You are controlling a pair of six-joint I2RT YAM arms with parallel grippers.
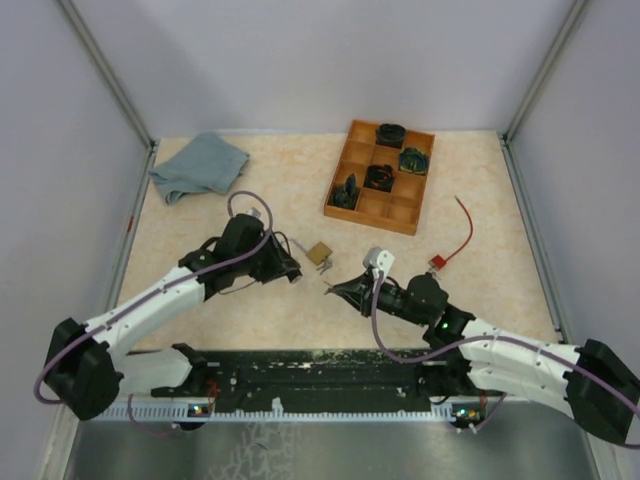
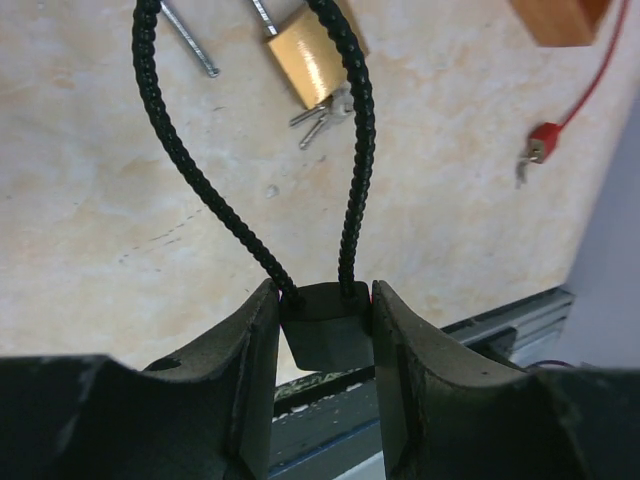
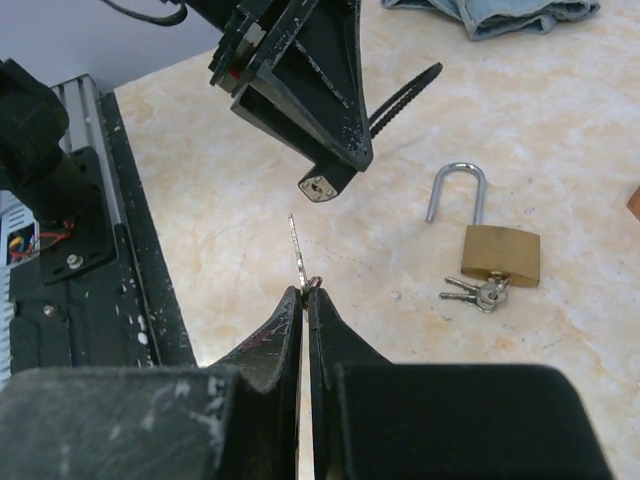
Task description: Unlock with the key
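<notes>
Toward the near edge of the counter [image 1: 300,320], right fingers [image 3: 305,305] are pinched fully shut on a thin key [image 3: 295,250], tip just short of the keyhole in the black cable lock [image 2: 325,335], which the left fingers [image 2: 258,330] clamp by its body, part-open. Risk: the key, gripped low, pivots or misses the slot, or the lock twists under the push. Mid-counter lies a brass padlock [image 1: 319,253], with a red wire [image 1: 465,235] toward the right edge; wooden tray [image 1: 400,210] at the back, just right of centre, blue cloth [image 1: 200,165] far-left corner; speckled beige top, plain grey walls [image 1: 320,60].

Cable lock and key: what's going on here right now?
The left gripper is clamped on the body of the black cable lock, its keyhole facing outward. The right gripper pinches a key, blade aimed at the keyhole but not yet in. A brass padlock lies unused on the table.
</notes>
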